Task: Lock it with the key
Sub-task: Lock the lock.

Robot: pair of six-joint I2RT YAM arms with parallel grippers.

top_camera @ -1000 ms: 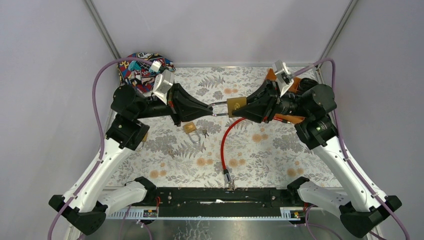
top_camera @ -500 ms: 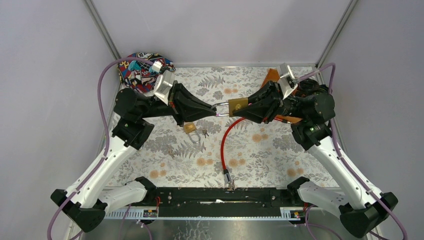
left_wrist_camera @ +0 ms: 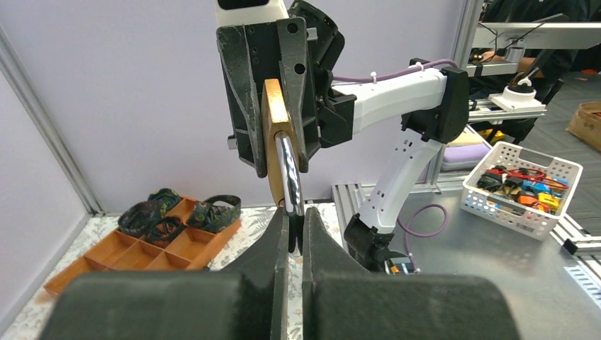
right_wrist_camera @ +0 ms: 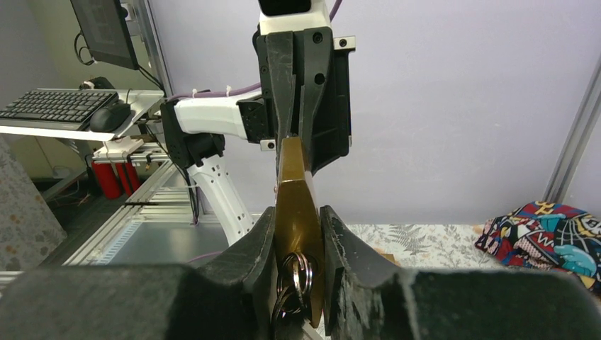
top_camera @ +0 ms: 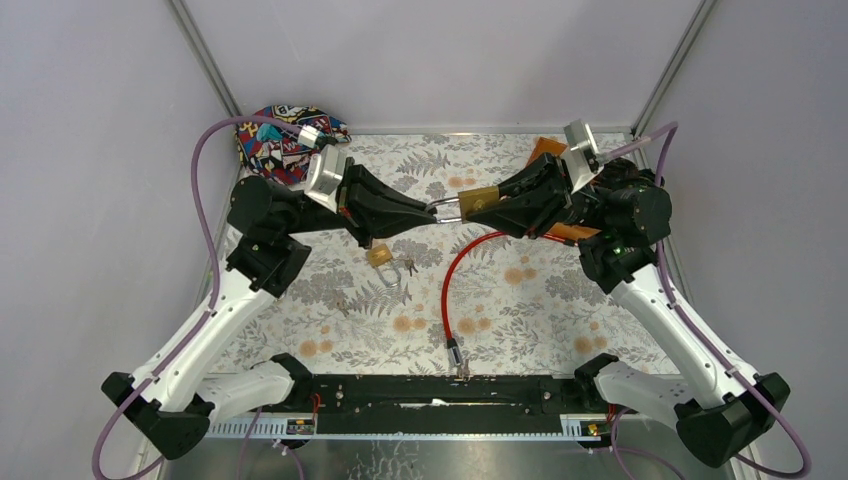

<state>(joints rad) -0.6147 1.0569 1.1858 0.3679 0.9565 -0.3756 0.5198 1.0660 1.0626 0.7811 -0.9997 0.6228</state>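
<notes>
Padlock (top_camera: 478,201) clamped in right gripper (top_camera: 497,206), shackle (top_camera: 447,209) in left gripper (top_camera: 428,211); fern-print table (top_camera: 545,320), lilac walls (top_camera: 450,60).

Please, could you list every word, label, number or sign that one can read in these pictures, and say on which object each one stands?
No text can be read in any view.
Padlock: no readable mark on the brass body.
Cloth: colourful print, perhaps letters, too blurred to read.
Keyboard: key legends too small.
Basket: any labels on the items inside are too small.
</notes>
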